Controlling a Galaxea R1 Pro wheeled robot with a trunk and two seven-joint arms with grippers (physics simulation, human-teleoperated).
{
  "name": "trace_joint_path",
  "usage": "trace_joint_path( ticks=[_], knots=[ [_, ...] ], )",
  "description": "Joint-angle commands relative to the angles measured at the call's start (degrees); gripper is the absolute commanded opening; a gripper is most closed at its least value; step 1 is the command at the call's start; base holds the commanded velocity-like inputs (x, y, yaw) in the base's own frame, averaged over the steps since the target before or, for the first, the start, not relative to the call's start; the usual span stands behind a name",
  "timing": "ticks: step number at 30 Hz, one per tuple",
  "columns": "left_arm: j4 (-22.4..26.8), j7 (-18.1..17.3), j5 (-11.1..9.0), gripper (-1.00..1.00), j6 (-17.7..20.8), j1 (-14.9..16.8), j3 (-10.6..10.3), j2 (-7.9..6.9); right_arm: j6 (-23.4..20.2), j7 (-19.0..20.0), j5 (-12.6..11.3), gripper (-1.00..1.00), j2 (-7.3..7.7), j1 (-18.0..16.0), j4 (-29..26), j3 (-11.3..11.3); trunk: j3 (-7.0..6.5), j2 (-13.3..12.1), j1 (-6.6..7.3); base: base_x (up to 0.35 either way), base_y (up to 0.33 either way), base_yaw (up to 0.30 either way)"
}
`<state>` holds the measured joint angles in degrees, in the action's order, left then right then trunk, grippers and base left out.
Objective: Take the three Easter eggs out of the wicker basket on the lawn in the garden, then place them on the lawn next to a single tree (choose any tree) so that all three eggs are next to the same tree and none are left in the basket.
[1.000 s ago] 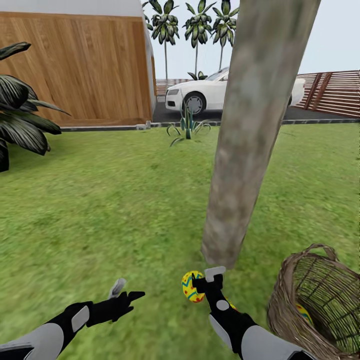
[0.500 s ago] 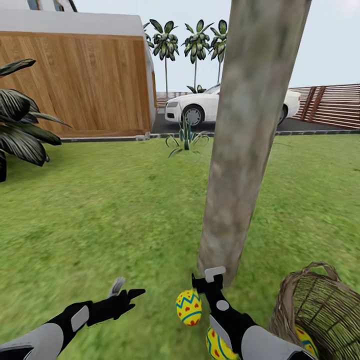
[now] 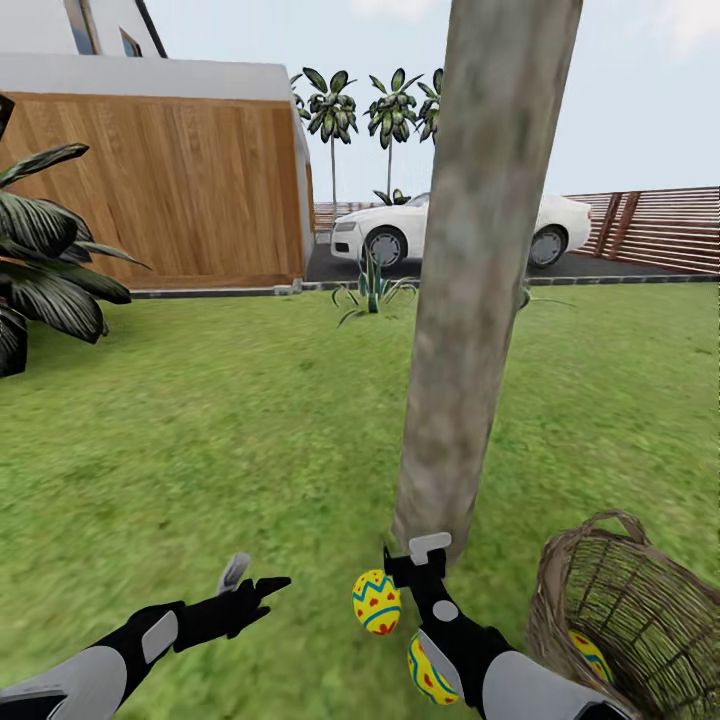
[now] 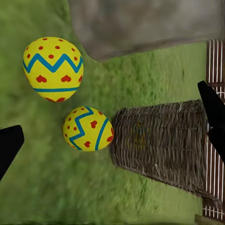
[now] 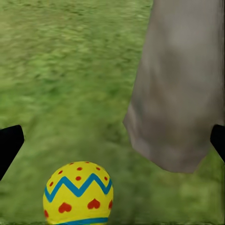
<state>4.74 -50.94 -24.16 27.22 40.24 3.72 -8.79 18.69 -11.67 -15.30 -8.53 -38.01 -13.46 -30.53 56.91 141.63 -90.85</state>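
Two eggs [image 3: 377, 602] lie by the tree [image 3: 470, 330]. The third egg [image 3: 590, 655] sits in the basket [image 3: 640, 620], nearer the right fingers [image 3: 425, 550]. Both arms' fingers wide, empty.

Flat, even daylight lit the scene under a pale sky, with no cast shadows or glare. The lawn [image 3: 230, 420] looked smeared and soft, and the tree [image 5: 180, 89] trunk was blurred in the right wrist view.

Your right gripper [image 3: 415, 557] isn't holding the egg [image 3: 376, 602]; it still lies on the lawn [image 3: 250, 420] by the tree [image 3: 470, 330].
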Motion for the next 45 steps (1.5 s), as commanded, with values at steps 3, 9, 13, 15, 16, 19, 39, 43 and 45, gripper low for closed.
trace_joint_path(
  ticks=[3,9,13,15,16,19,39,43,45],
  knots=[
    [0.0,-0.1,0.2,1.00,0.5,0.0,0.3,0.00,0.2,-0.3,-0.5,1.00,0.01,0.0,0.0,-0.5,-0.49,-1.2,0.71,-0.332,0.000,0.000],
    [0.0,-0.1,0.2,1.00,0.5,0.0,0.3,0.00,0.2,-0.3,-0.5,1.00,-0.03,0.0,0.1,-0.5,-1.57,-3.6,2.03,-0.335,0.000,0.000],
    [0.0,-0.1,0.2,1.00,0.4,0.0,0.3,0.00,0.2,-0.3,-0.5,1.00,-0.06,0.0,0.1,-0.5,-2.29,-5.2,2.91,-0.336,0.000,0.000],
    [0.0,-0.1,0.2,1.00,0.4,0.0,0.3,0.00,0.2,-0.3,-0.5,1.00,-0.07,0.0,0.1,-0.5,-2.65,-6.0,3.35,-0.336,0.000,0.000],
    [0.0,-0.1,0.2,1.00,0.4,0.0,0.3,0.00,0.2,-0.3,-0.5,1.00,-0.09,0.0,0.1,-0.5,-2.83,-6.4,3.57,-0.336,0.000,0.000],
    [0.0,-0.1,0.2,1.00,0.4,0.0,0.3,0.00,0.2,-0.3,-0.5,1.00,-0.45,0.0,0.1,-0.5,-3.36,-7.6,4.23,-0.336,0.000,0.000],
    [0.0,-1.6,0.2,1.00,0.4,0.0,0.2,-0.05,0.2,-0.3,-0.4,1.00,-0.78,0.0,0.1,-0.4,-5.88,-13.2,7.30,-0.313,0.000,0.000],
    [0.2,-6.6,0.4,1.00,-0.6,0.0,0.0,-0.49,0.2,-0.3,-0.5,1.00,-0.78,0.0,0.1,-0.4,-5.88,-13.2,7.30,-0.058,0.000,0.000],
    [0.2,-8.5,0.5,1.00,-3.1,0.0,0.0,-1.34,0.2,-0.4,-0.5,1.00,-0.84,0.0,0.0,-0.5,-5.88,-13.2,7.30,-0.019,0.000,0.000]
  ],
)
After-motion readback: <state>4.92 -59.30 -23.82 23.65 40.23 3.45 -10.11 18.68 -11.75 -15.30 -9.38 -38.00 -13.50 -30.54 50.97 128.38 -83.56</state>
